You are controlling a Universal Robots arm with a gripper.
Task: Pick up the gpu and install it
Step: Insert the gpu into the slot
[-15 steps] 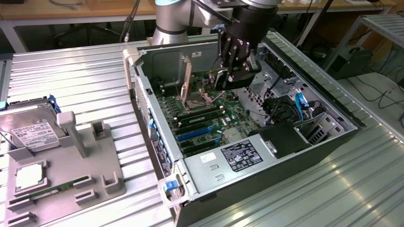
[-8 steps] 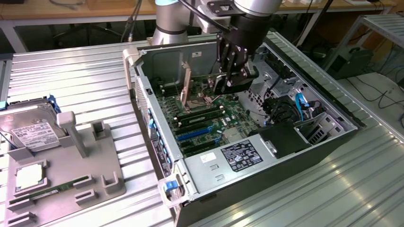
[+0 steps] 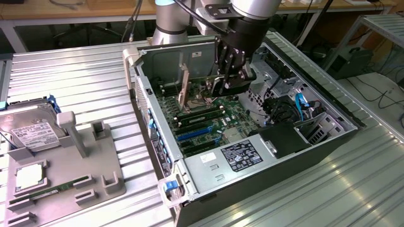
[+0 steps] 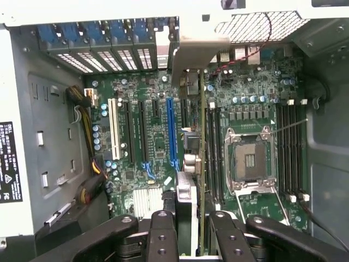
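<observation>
My gripper (image 3: 228, 81) reaches down into the open computer case (image 3: 146, 101) and is shut on the gpu (image 3: 185, 89). The card hangs on edge above the motherboard (image 3: 208, 120), its silver end bracket toward the case's rear wall. From the wrist camera the gpu (image 4: 192, 65) shows edge-on, a thin green board, running from my gripper (image 4: 193, 240) to the slot openings at the rear. It sits between the blue expansion slot (image 4: 172, 131) and the memory slots, clamped between the two black fingers (image 4: 162, 234). Whether its edge touches a slot I cannot tell.
A power supply (image 3: 243, 156) fills the case's near end, with cables and a drive cage (image 3: 303, 113) on the exterior view's right. The CPU socket (image 4: 253, 164) lies beside the card. Outside, a grey fixture (image 3: 94, 165) carries a hard drive (image 3: 28, 130) and a memory stick (image 3: 50, 191).
</observation>
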